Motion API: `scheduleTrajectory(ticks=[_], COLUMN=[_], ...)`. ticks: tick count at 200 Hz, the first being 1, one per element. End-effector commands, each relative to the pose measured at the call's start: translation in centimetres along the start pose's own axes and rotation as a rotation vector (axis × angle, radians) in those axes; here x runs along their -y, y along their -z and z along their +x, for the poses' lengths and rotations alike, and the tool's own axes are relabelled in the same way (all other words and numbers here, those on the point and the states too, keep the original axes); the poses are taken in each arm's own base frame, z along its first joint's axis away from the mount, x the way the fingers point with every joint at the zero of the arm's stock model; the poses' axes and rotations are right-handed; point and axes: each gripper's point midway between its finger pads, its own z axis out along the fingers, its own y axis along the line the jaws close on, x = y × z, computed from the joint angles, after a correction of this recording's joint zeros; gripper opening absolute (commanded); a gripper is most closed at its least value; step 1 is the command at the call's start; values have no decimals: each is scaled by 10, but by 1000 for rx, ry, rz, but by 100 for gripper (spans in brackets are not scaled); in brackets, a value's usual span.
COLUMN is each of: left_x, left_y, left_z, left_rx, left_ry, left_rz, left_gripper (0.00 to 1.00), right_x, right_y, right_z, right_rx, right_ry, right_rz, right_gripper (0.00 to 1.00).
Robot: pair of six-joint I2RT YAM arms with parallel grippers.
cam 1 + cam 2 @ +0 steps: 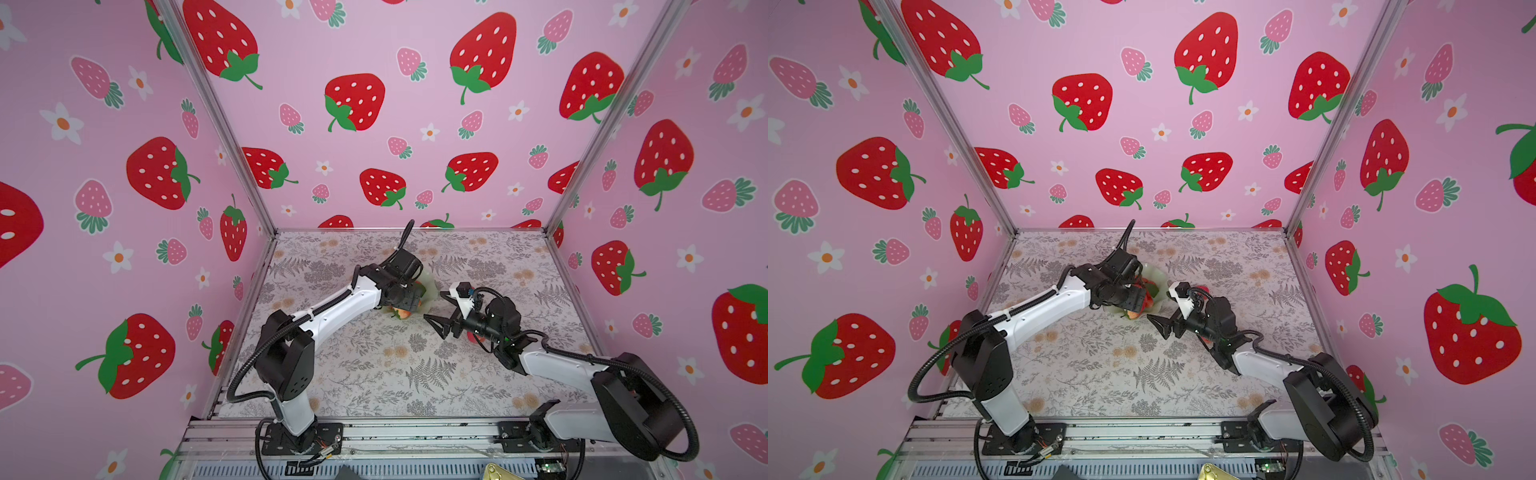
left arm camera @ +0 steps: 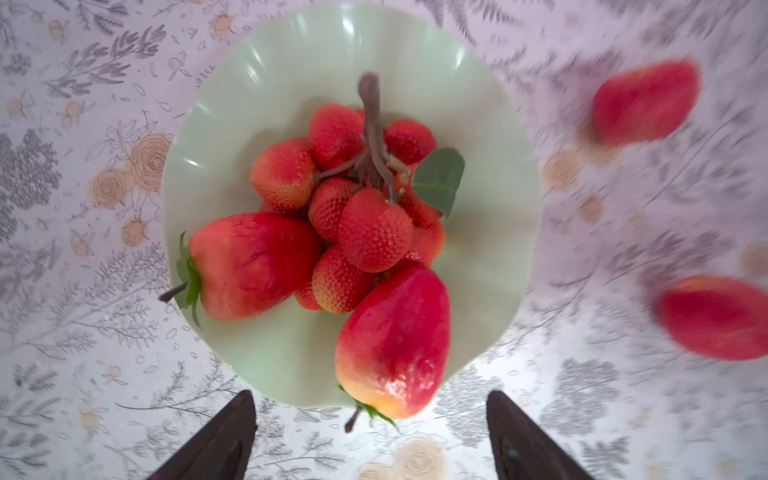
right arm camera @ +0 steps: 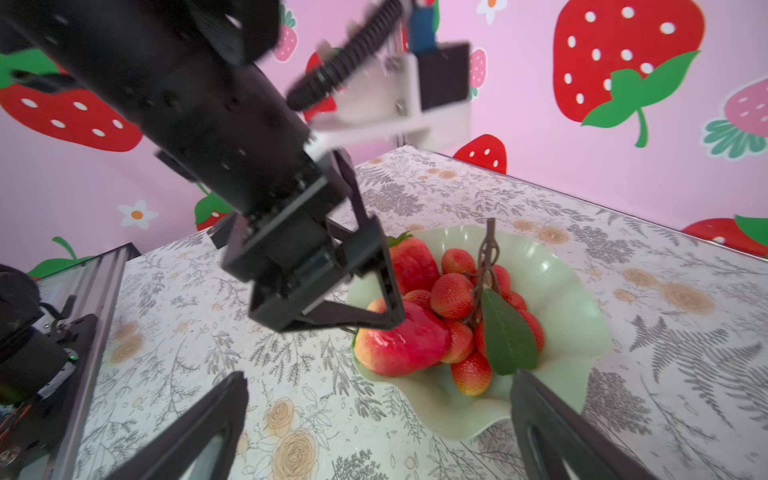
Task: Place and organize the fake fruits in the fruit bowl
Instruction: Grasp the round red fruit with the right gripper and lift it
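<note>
On the desk (image 1: 374, 374), near its middle, the fruit bowl (image 2: 291, 83) stands upright. It contains the berry bunch (image 2: 365, 208), stem uppermost with one green leaf at the side, and two strawberries resting against the bunch. The first strawberry (image 2: 253, 266) lies fully inside. The second strawberry (image 2: 395, 340) lies at the edge, its capped end projecting past the scalloped rim. The left pincer (image 2: 370, 395) hangs directly above the bowl with fingers spread wide and nothing gripped; contact between a fingertip and the second strawberry cannot be determined. The right pincer (image 3: 378, 376) hangs well above the desk beside the bowl, aimed at it, fully spread and empty. Outside the bowl, the first round fruit (image 2: 646, 102) and the second round fruit (image 2: 715, 318) lie on the desk, apart from each other and blurred.
</note>
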Motion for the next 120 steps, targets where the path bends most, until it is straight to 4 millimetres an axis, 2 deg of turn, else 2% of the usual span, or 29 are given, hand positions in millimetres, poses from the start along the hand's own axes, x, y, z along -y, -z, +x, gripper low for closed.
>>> scheduleTrajectory(ticks=[1,20,36,55,80,97,120], left_x=[7,16,35,70,96,102,95], left_y=[34,52,63,81,99,108,115], left_z=[-17,-10,6,31,46,55,60], left_rx=[129,160,178,172,187,206,274], left_ry=[-100,-212,-305,-422,-495,-598,-682], left_rz=[63,138,269,512,668,701,667], left_gripper=[99,99,99,99,99,99,99], right_x=[41,89,103,94,73,66,59], right_y=[11,37,68,95,105,110,104], right_z=[10,28,35,45,80,101,104], right_rx=[-72,-263,-396,-460,-542,-619,-637], right_ry=[-30,-54,-102,-222,-383,-415,-421], right_rz=[198,494,661,723,719,756,737], right_gripper=[99,99,100,98,94,93,91])
